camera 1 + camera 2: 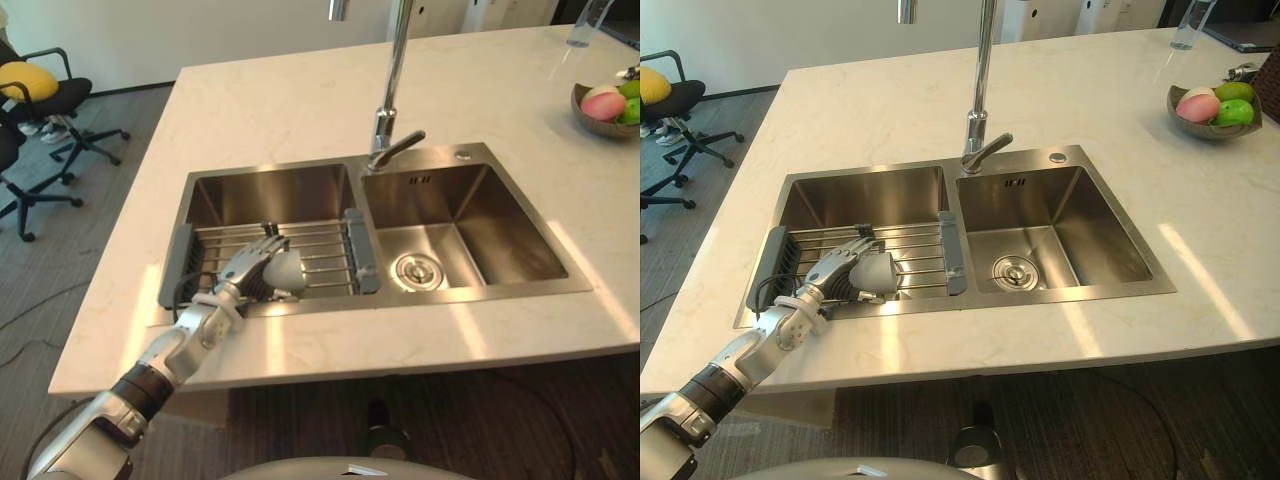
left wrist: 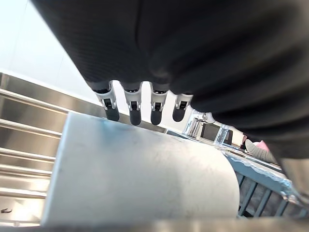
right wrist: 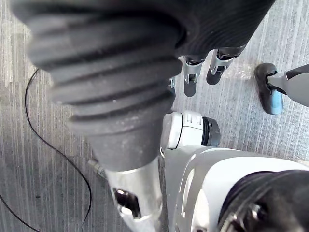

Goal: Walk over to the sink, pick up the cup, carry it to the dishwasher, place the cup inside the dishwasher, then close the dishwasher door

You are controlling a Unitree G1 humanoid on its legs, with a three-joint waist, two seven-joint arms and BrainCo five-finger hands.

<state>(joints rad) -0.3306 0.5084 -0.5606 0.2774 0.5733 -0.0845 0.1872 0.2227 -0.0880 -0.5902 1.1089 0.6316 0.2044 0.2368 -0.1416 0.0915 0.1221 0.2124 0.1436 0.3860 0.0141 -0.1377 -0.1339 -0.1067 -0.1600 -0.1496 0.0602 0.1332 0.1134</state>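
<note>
Low at left of centre in the head views, the left hand (image 1: 247, 264) lies over the grey cup (image 1: 287, 271), fingers (image 2: 133, 105) open, on the wire rack (image 1: 325, 246) in the sink (image 1: 470, 291)'s left basin. The right hand (image 3: 191, 79) hangs above the floor (image 3: 43, 145), fingers relaxed.

Silver-grey left arm (image 1: 185, 340), dark ribbed wrist cover (image 2: 193, 48), silver dark-tipped fingers (image 2: 133, 104).

The sink (image 1: 470, 215) is shiny brushed steel, the cup (image 1: 876, 271) matt grey, the countertop (image 1: 300, 100) smooth, pale, veined stone.
</note>
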